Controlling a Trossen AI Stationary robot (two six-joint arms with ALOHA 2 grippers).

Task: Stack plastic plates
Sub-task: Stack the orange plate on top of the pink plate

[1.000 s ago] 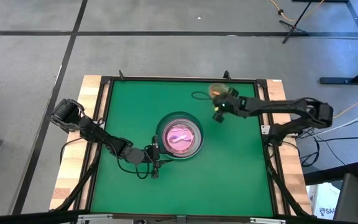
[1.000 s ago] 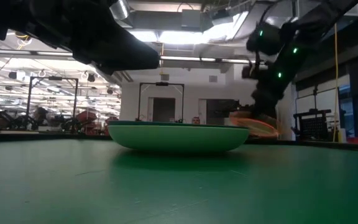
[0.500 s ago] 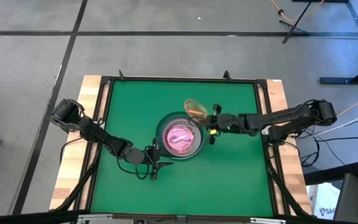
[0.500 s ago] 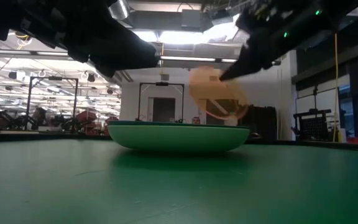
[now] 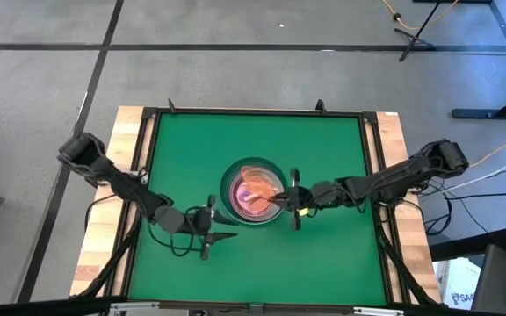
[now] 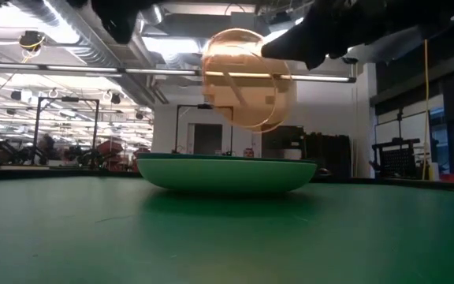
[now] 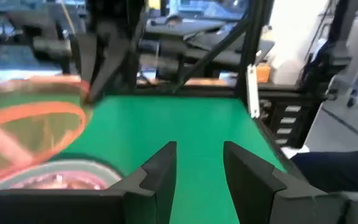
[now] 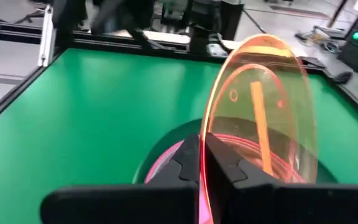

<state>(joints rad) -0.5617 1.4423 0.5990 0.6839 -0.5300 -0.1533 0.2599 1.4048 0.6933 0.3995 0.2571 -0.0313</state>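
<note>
- Plates are piled in the middle of the green table; the stack has a dark green plate at the bottom and a pink plate showing on top.
- How many plates are in the stack cannot be told.
- An amber plate is held up above the stack, tipped on its edge and not touching it.
- The amber plate is pinched at its rim by the right gripper, whose fingers are closed tight on it, just beside the stack.
- The left gripper is held high near the stack, on the other side, with its fingers spread apart and nothing held between them.
- No other loose plates are seen on the table, so most of the job looks done.
- Lowering the amber plate flat onto the pile and letting it go is judged to be what is left.
</note>
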